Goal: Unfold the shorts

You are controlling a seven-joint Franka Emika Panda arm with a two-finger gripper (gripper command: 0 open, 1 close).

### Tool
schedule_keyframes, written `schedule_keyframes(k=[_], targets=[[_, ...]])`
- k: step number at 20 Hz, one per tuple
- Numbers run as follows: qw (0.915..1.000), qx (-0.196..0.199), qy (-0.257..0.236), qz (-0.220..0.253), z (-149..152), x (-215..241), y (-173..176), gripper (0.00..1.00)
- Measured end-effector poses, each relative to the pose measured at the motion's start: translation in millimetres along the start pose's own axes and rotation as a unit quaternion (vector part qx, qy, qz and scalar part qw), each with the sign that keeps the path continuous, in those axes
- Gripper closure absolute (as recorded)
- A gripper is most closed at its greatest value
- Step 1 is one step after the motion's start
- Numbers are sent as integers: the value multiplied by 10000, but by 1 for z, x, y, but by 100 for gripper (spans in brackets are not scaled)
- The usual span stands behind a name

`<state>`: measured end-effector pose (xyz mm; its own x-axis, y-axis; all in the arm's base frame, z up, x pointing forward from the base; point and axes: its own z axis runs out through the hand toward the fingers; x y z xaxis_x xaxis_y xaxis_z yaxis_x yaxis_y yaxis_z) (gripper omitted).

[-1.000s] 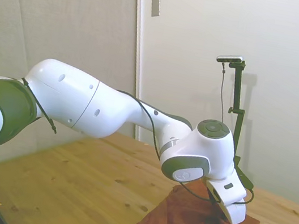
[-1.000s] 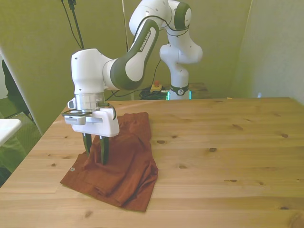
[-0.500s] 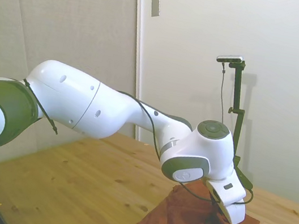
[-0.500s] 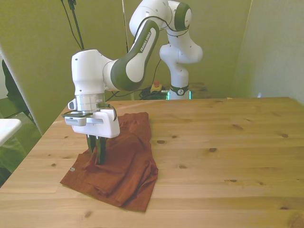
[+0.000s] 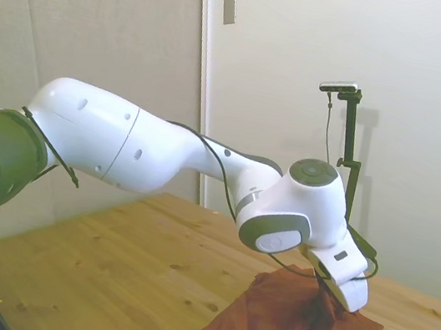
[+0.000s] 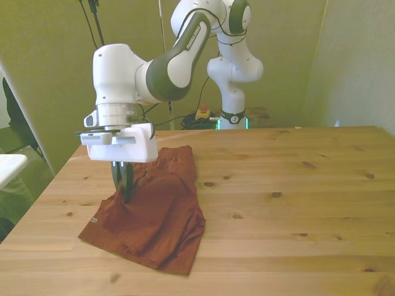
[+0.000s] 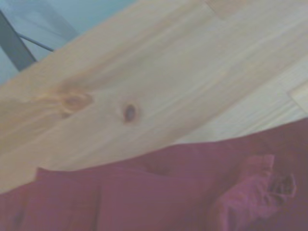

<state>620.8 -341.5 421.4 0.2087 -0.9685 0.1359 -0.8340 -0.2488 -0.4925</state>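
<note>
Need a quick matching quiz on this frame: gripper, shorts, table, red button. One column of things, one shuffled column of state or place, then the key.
Things:
1. gripper
2. shorts
3. table
4. red button

States or places:
A. bare wood with dark knots
B. behind the table's far edge, beside the robot's base
C. shut on a pinch of rust fabric, lifted off the surface
D. crumpled, mostly lying flat at the front view's left

Pairs: 1-C, 2-D, 3-A, 4-B
</note>
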Motion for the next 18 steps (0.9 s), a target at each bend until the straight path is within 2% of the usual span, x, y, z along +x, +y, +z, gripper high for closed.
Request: schedule_keyframes(k=[3,4,8,11,14,17,18], targets=[[9993,82,-21,-371,-18,-44,-27,100],[9986,24,-32,-534,-23,-71,-29,100],[9972,88,58,-743,-33,-88,-44,100],[9941,152,149,-1066,-44,-141,-74,100],[9879,93,239,-1530,-39,-213,-102,100],[9783,-81,372,-2037,-15,-290,-116,100],[9753,-167,381,-2170,-4,-311,-116,0]])
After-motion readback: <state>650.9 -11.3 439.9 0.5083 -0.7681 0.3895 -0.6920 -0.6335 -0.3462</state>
